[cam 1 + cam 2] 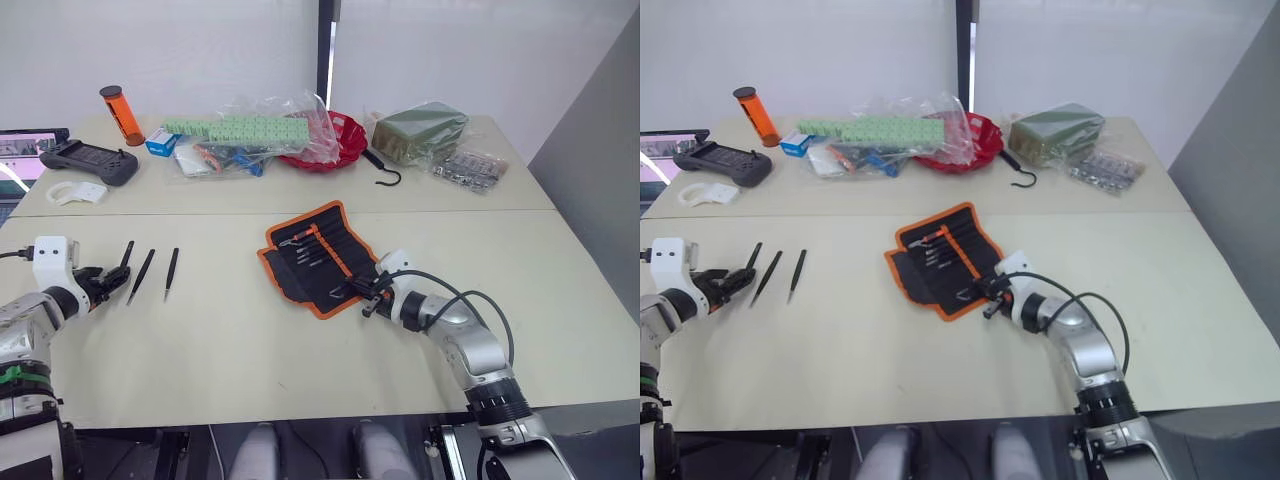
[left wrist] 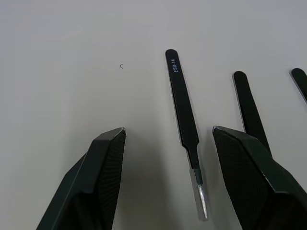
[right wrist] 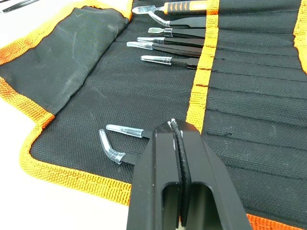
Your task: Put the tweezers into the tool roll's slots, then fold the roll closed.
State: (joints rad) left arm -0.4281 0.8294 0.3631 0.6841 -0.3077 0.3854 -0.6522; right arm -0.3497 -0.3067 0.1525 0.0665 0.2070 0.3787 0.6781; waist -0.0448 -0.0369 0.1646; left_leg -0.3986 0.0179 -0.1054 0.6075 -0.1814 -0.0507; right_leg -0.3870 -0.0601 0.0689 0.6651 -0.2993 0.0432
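Observation:
The tool roll [image 1: 318, 258] lies unrolled in the middle of the table, black with orange trim. Several tweezers [image 3: 168, 46] sit in its slots [image 3: 249, 72], their capped tips sticking out. Two more capped tips [image 3: 115, 143] show beside my right gripper [image 3: 176, 125], which is shut low over the roll's near edge and hides their bodies. Three loose tweezers [image 1: 141, 275] lie in a row on the left of the table. My left gripper [image 1: 103, 279] is open just above the table, with one pair of tweezers [image 2: 184, 115] lying between its fingers [image 2: 103, 163].
Along the back of the table are an orange tube [image 1: 120, 113], a black controller [image 1: 90, 160], plastic bags of parts [image 1: 240, 135], a red bowl [image 1: 340, 140], a black hook [image 1: 385, 172] and a bagged green box [image 1: 420, 130]. A white part [image 1: 78, 193] lies at the far left.

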